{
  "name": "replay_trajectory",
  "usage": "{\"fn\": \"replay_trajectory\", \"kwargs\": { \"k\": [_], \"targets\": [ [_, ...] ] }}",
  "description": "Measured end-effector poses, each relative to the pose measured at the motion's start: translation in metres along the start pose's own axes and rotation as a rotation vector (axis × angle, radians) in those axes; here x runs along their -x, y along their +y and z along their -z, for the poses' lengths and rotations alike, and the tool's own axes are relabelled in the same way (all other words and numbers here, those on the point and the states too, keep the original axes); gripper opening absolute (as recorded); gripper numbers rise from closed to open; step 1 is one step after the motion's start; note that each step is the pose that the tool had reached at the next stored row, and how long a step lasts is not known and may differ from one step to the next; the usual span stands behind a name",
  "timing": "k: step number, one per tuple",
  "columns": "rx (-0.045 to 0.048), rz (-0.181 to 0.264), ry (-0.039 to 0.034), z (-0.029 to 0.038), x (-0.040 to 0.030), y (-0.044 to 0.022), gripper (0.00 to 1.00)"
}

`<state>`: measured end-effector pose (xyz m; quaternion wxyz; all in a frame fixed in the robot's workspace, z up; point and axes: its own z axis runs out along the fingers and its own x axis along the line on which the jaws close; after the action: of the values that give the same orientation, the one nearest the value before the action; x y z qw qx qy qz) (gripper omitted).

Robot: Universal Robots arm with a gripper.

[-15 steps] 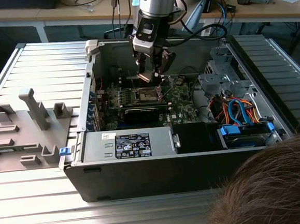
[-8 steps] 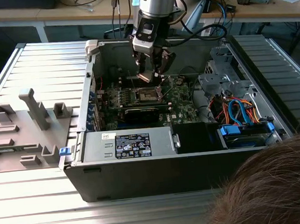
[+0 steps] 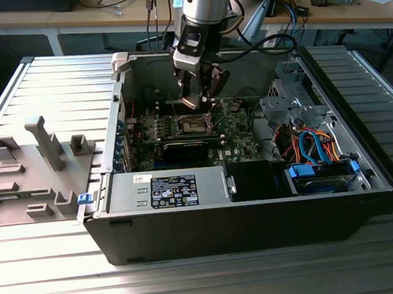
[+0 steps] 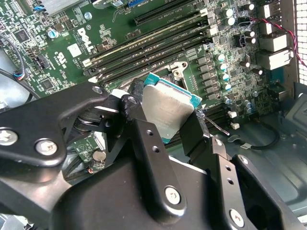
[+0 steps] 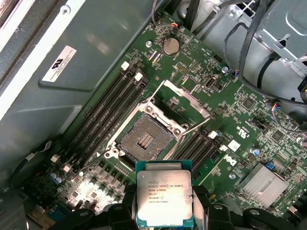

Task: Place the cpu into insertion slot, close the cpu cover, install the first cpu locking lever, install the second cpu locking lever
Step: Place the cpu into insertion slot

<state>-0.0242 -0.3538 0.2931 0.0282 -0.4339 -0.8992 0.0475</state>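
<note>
- The gripper (image 3: 198, 100) is clenched on the cpu (image 5: 164, 199). Its two black fingers (image 4: 139, 120) pinch opposite edges of the chip, which leaves the silver lid and the underside free. That grip suits a part that must drop flat into a socket.
- The cpu hangs in the air above the insertion slot (image 5: 145, 140) and a little to one side of it, not yet touching. In the first wrist view its printed metal top faces the camera, so the contact side presumably faces down toward the slot.
- The chip's edges look clearly turned from the slot's silver rim, which I judge to need a line-up before seating.
- The insertion slot is bare, with its dark contact field and small centre grid exposed and nothing lying in it.
- The cpu cover (image 5: 188, 97) stands swung open on the far side of the slot from the chip. It is tilted up off the rim, so the way down is unobstructed.
- Long black memory slots (image 5: 103, 115) run along both flanks of the insertion slot on the green motherboard (image 5: 230, 96).
- In the exterior view the arm reaches down into the open computer case (image 3: 256, 217), directly over the slot.
</note>
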Motion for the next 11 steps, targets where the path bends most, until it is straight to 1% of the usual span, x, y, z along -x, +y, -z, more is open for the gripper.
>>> {"fn": "replay_trajectory", "kwargs": {
  "k": [11],
  "targets": [
    [0.0001, -0.018, 0.002, -0.0007, 0.0, 0.0001, 0.55]
  ]
}}
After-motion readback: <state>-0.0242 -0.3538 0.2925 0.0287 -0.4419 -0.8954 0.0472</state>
